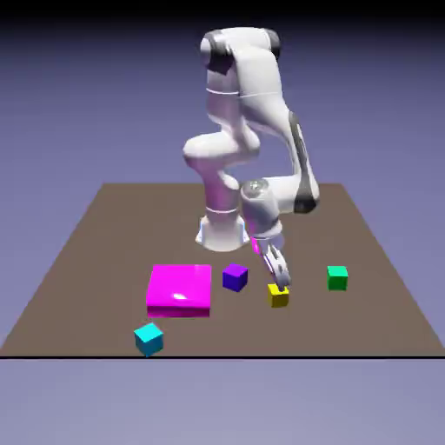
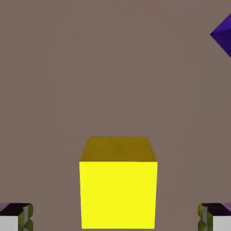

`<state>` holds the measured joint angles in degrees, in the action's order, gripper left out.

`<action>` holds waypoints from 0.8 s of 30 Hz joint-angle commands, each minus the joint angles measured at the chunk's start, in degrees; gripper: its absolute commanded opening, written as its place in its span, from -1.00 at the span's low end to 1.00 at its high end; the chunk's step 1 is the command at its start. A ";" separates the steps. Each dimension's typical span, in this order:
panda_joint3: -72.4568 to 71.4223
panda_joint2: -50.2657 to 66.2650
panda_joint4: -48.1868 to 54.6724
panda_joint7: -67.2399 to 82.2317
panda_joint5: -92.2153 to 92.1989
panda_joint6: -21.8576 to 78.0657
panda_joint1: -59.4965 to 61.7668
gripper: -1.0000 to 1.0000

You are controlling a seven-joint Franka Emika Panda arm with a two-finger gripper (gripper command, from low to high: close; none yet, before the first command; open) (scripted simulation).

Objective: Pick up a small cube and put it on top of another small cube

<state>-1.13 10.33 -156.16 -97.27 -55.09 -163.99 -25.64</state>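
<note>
The small yellow cube (image 1: 278, 295) sits on the brown table (image 1: 104, 226), right of the purple cube (image 1: 235, 277) and left of the green cube (image 1: 337, 277). My gripper (image 1: 280, 282) hangs just over the yellow cube, fingers pointing down at it. In the hand view the yellow cube (image 2: 118, 185) fills the lower middle, between my two fingertips (image 2: 16, 216), which stand wide apart with clear gaps on both sides. The gripper (image 2: 115, 219) is open and holds nothing. A corner of the purple cube (image 2: 223, 34) shows at the upper right edge.
A flat magenta block (image 1: 180, 289) lies left of the purple cube. A cyan cube (image 1: 149, 338) sits near the table's front edge, at the exterior view's left. The arm's base (image 1: 221, 230) stands behind the cubes.
</note>
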 commanded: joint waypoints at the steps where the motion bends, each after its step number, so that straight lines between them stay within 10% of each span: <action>1: -1.07 1.73 0.79 2.14 -2.49 -0.82 0.53 0.00; 6: -5.45 8.81 4.05 10.94 -12.74 -4.21 2.72 0.00; 7: -5.45 8.81 4.05 10.94 -12.74 -4.21 2.72 -1.00; 24: -6.12 -5.88 1.72 0.94 21.17 10.23 1.59 -1.00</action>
<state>-7.26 4.46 -154.45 -96.32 -33.93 -153.81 -24.37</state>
